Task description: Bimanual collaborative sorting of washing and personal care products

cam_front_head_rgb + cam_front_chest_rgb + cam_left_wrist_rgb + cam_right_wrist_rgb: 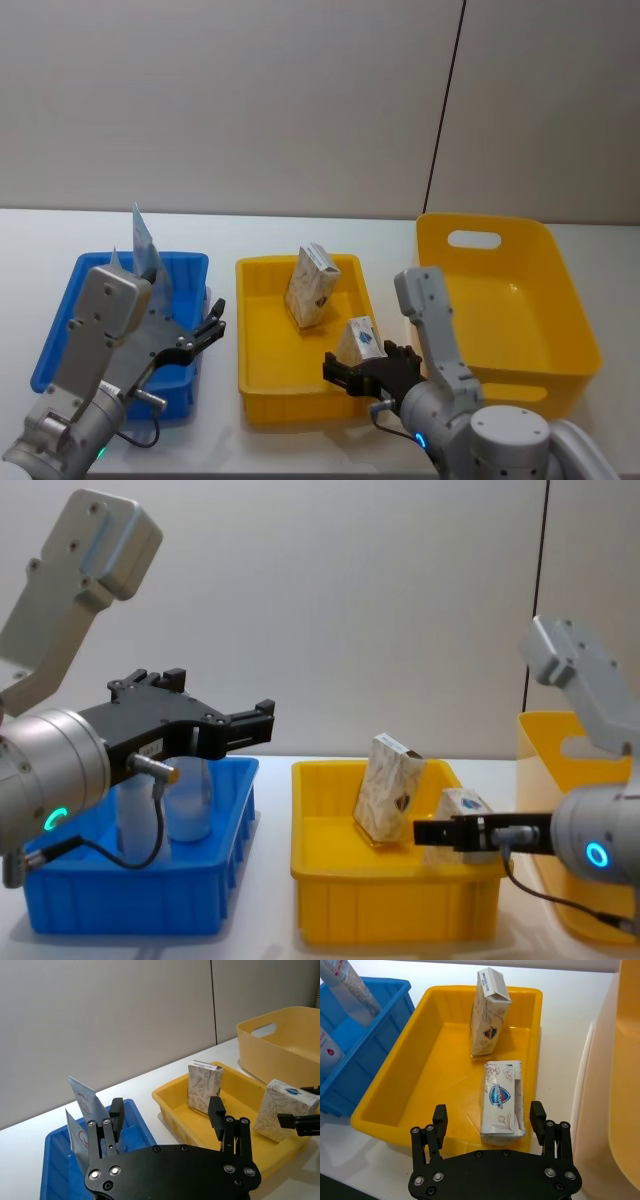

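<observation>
Over blue bin point(60, 330): left hand point(258, 725) wide | right hand point(488, 1110) wide, partly hiding near carton point(466, 804)

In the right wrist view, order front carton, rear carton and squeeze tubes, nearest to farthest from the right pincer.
1. Front carton, at the right pincer.
2. Rear carton, yellow tray's back.
3. Squeeze tubes, blue bin, robot's left.
</observation>
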Motion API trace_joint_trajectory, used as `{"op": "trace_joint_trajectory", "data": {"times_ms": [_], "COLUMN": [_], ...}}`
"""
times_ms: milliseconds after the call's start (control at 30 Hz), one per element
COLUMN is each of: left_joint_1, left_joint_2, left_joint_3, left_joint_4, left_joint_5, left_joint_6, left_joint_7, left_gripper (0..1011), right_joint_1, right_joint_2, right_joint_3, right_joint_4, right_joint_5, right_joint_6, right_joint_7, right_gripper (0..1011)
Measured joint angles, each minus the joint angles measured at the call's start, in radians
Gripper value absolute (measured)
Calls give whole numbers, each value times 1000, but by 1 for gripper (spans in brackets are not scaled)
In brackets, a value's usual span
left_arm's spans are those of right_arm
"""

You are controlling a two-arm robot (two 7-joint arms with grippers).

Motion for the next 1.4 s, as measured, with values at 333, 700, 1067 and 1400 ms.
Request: {"op": "trace_joint_trajectory", "data": {"times_ms": [333, 700, 1067, 1400], "left_joint_1": [0, 0, 0, 0], "left_joint_2": [0, 0, 0, 0], "left_joint_3": [0, 0, 0, 0], "left_joint_4": [0, 0, 0, 0], "left_joint_5": [0, 0, 0, 0], "left_joint_6": [0, 0, 0, 0], "left_joint_7": [0, 0, 0, 0], "left_gripper": [1001, 1001, 1001, 1001], "right_joint_1": [34, 59, 69, 67], "right_joint_2": [-21, -39, -54, -54], "right_joint_3": [-3, -1, 6, 3], "right_joint_4": [53, 89, 103, 99], "right_joint_5": [-14, -31, -51, -73], "right_joint_6": [-1, -5, -12, -60], "right_joint_7": [1, -12, -35, -41], "right_gripper": [881, 552, 359, 348]}}
